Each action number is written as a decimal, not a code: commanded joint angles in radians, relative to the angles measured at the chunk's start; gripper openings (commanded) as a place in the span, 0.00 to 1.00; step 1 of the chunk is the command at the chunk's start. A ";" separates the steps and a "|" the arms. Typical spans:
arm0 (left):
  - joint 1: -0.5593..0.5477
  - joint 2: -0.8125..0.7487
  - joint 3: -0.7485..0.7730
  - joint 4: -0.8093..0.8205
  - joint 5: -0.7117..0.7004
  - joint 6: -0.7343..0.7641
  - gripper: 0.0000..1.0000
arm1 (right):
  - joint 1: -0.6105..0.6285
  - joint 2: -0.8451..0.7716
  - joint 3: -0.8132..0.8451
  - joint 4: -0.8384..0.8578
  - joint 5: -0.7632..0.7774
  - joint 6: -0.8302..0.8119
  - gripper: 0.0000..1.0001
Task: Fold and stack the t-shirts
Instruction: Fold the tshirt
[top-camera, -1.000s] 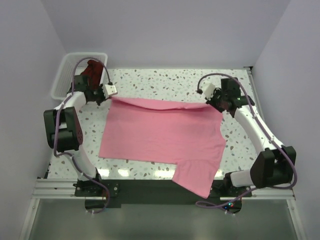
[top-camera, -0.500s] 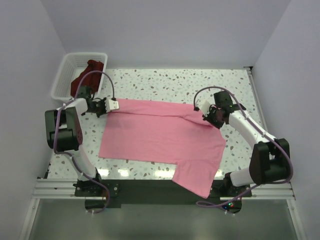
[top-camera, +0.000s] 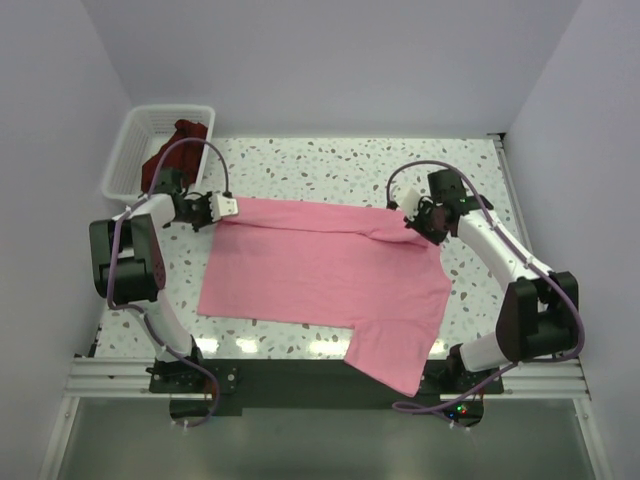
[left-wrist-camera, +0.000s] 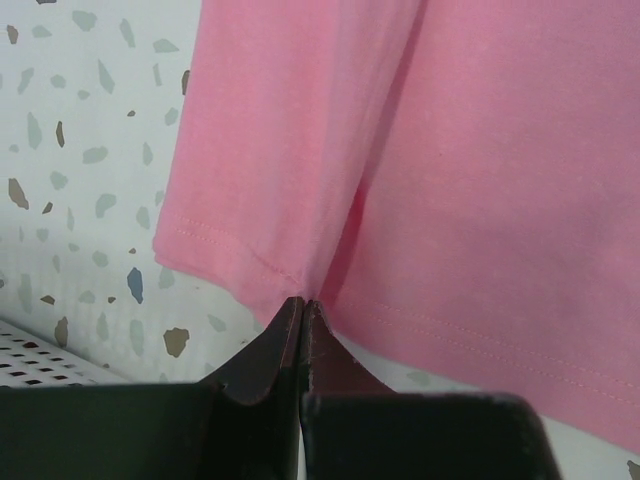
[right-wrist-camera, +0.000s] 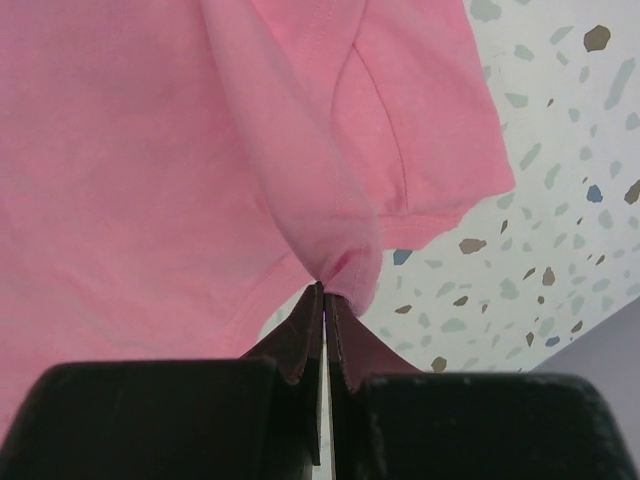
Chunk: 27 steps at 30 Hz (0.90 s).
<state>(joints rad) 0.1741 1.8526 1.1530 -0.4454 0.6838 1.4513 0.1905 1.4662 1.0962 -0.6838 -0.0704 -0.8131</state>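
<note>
A light pink t-shirt lies spread across the speckled table, with one sleeve hanging over the near edge. My left gripper is shut on the shirt's far left corner; in the left wrist view the hem is pinched at my left gripper. On the far right my right gripper is shut on a bunched fold of the same pink shirt, which my right gripper pinches at the tips. A dark maroon t-shirt lies crumpled in the basket.
A white plastic lattice basket stands at the far left corner, just behind my left arm. Grey walls close in the table on three sides. The metal rail carrying both arm bases runs along the near edge.
Both grippers have drawn the shirt's far edge nearer and lower, then the right one shifted slightly back. The far edge now lies as a fold on the table.
</note>
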 joint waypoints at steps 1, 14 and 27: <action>-0.002 -0.055 0.057 -0.032 0.034 0.000 0.01 | 0.001 -0.050 0.045 -0.054 0.008 -0.018 0.00; -0.007 -0.044 0.051 -0.122 0.017 0.089 0.00 | -0.005 -0.096 -0.016 -0.091 0.008 -0.061 0.00; -0.024 -0.023 0.034 -0.160 -0.037 0.125 0.20 | 0.000 -0.021 -0.067 -0.132 -0.021 -0.086 0.00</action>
<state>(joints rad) 0.1551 1.8355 1.1812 -0.5644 0.6338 1.5379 0.1894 1.4353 1.0222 -0.7681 -0.0719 -0.8745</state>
